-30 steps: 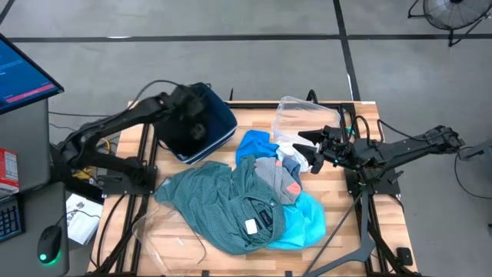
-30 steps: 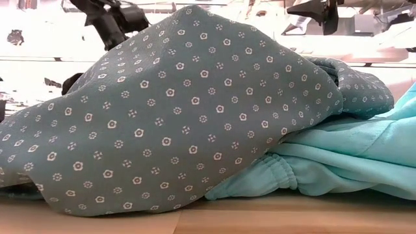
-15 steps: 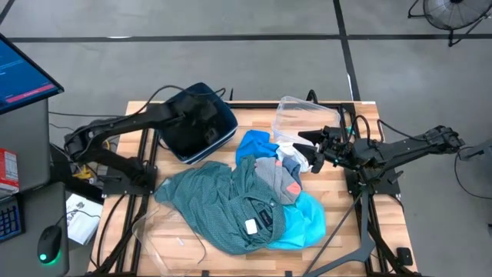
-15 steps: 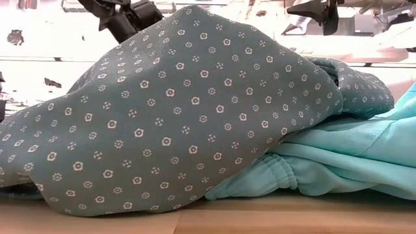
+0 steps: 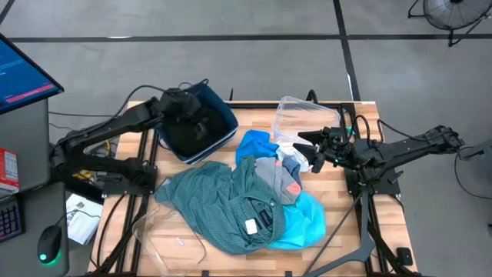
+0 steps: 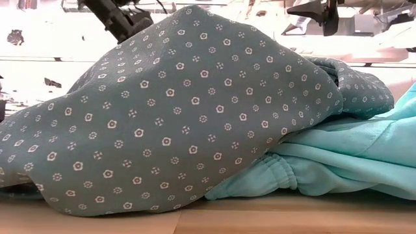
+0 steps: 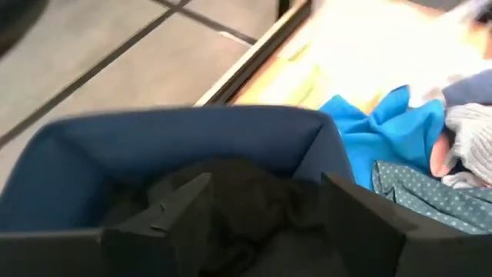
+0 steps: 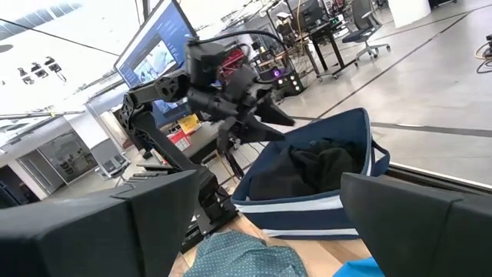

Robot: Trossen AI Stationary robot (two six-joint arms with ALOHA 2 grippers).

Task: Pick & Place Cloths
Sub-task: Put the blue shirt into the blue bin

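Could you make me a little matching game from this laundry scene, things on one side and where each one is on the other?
Things:
1. black garment
2. teal-green patterned shirt
3. bright blue top
4. right gripper

Places:
A. spread over the front left part of the table
B. inside the dark blue bin
C. hovering by the pile's right edge, near the clear tub, fingers open
D. at the back of the pile, between the bin and the clear tub

Pairs: 1-B, 2-A, 3-D, 4-C
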